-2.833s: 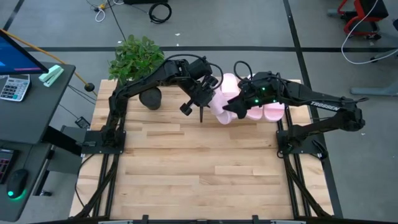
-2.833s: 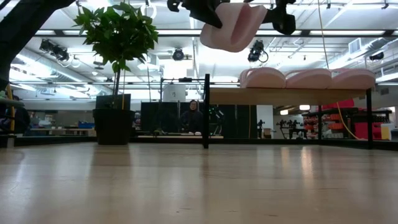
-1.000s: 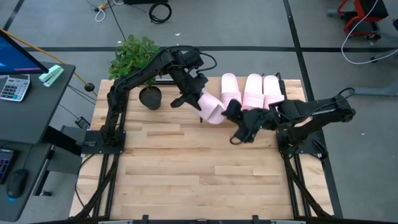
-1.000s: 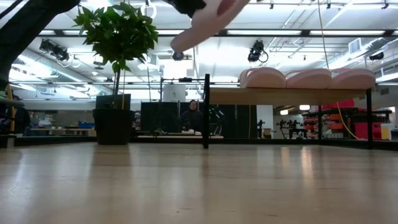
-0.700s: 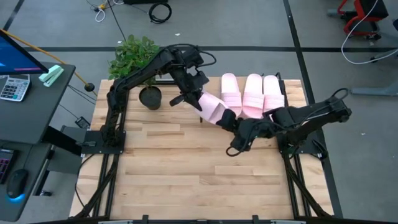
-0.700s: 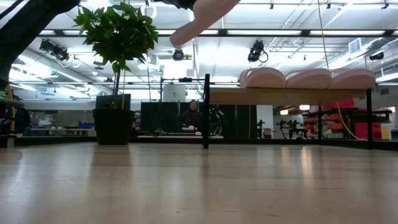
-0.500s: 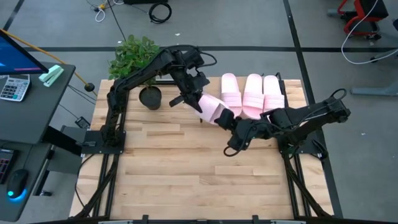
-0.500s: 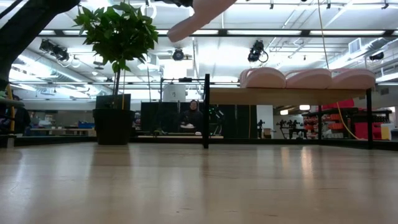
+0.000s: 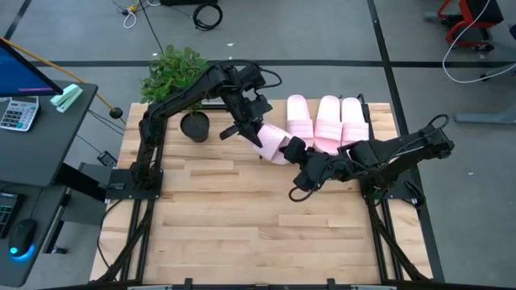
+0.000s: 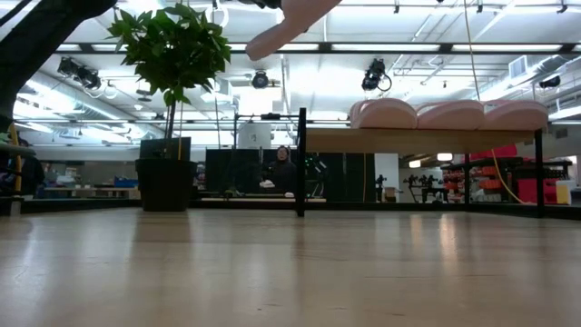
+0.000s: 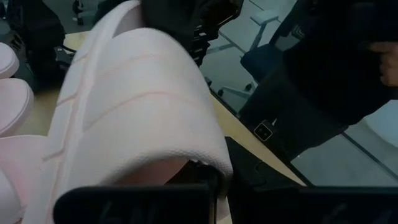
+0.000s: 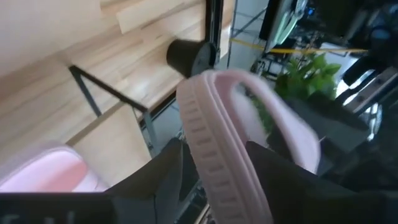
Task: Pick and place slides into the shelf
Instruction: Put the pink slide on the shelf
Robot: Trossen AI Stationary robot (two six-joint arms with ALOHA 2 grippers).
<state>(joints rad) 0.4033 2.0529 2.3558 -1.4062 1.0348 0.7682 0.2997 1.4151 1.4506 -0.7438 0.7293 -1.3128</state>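
Note:
Three pale pink slides (image 9: 326,121) lie side by side on top of the shelf (image 10: 418,141) at the table's far right. A fourth slide (image 9: 272,143) hangs in the air just left of the shelf. My left gripper (image 9: 256,137) is shut on it. It shows tilted at the top of the low view as the slide (image 10: 290,23). My right gripper (image 9: 290,151) is open at the slide's near right end. In the right wrist view its fingers (image 12: 166,180) stand on either side of the slide's sole (image 12: 208,143). Whether they touch it, I cannot tell. My left gripper holds the fourth slide by its wide strap band, at the band's edge (image 11: 202,158), pinched between the two fingers. The fingers come from the table's far left, slanting down. The slide is lifted clear of table and shelf, tilted, with one end (image 10: 259,50) lower.
A potted plant (image 9: 173,76) in a dark pot (image 9: 193,126) stands at the table's far left, close behind my left arm. The shelf's black leg (image 10: 300,163) stands under the held slide. Bare wood tabletop (image 9: 258,217) spreads across the whole near half.
My right gripper has moved toward the table's left and near side, up to the near end of the held slide. My left gripper has turned at the wrist, and the slide has tipped a little, its low end now slightly higher.

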